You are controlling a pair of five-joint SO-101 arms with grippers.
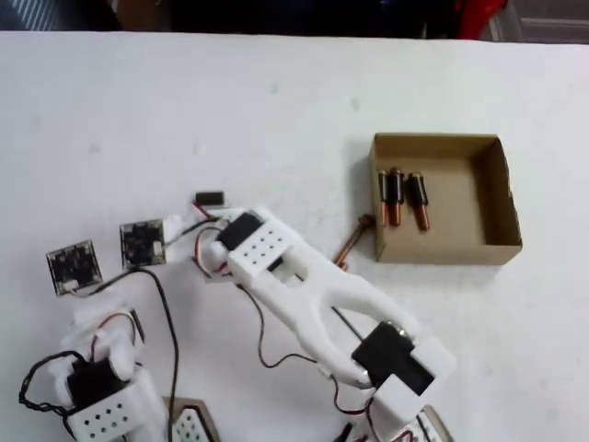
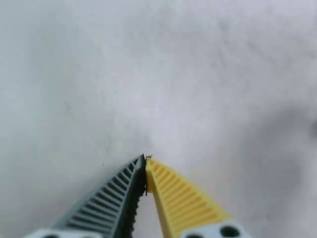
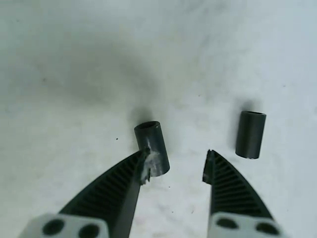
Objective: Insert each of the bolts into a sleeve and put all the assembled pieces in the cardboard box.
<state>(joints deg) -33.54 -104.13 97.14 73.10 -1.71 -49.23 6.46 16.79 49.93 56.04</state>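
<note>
Right claw [image 3: 177,158] stands wide, a dark sleeve [image 3: 152,144] at one fingertip and a second sleeve [image 3: 250,134] just outside the other. Left claw [image 2: 145,161] is pinched together on nothing over the white table [image 2: 148,74]. Farther off, a copper bolt [image 1: 352,241] lies just beside the cardboard box [image 1: 437,140], which has three assembled pieces [image 1: 402,198] inside.

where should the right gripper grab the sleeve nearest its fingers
Across the middle of its round wall, from both sides. The nearer sleeve seems to lie on its side, against one finger of the open right gripper, not centred in the gap. Shifting sideways to centre it first would likely keep the finger from pressing on it.
</note>
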